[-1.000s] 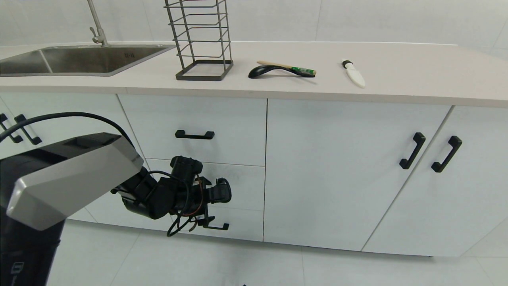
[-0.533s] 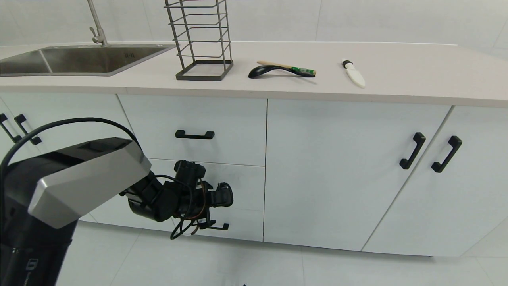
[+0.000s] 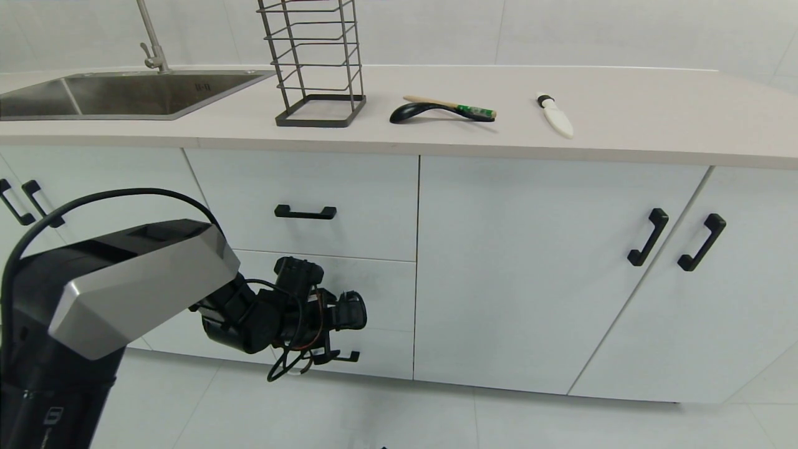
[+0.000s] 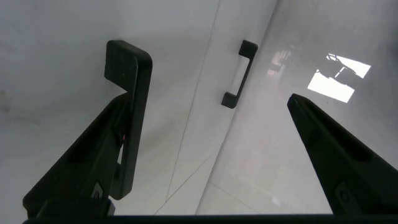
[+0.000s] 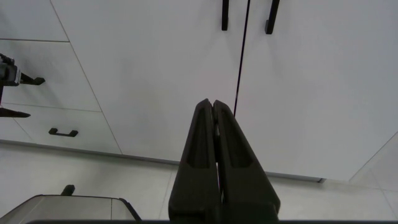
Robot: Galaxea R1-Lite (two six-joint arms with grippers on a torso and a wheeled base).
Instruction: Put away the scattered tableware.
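On the counter lie a black spoon [image 3: 413, 111], a wooden stick with a green band [image 3: 450, 105] resting across it, and a white knife [image 3: 555, 116] further right. My left gripper [image 3: 344, 324] hangs low in front of the lower drawer fronts, well below the counter. In the left wrist view this left gripper [image 4: 230, 155] is open, with one finger [image 4: 127, 143] against the white drawer front and a black drawer handle [image 4: 238, 74] beyond it. My right gripper [image 5: 214, 115] is shut on nothing and faces the cabinet doors.
A tall wire rack [image 3: 318, 62] stands on the counter left of the spoon, with a steel sink [image 3: 124, 93] and tap at the far left. Black handles mark the top drawer [image 3: 305, 212] and the right-hand cabinet doors [image 3: 648, 237]. Grey floor tiles lie below.
My left arm's large link has swung right and slightly down. The left gripper has edged a little closer to the drawer fronts. The tableware has not moved.
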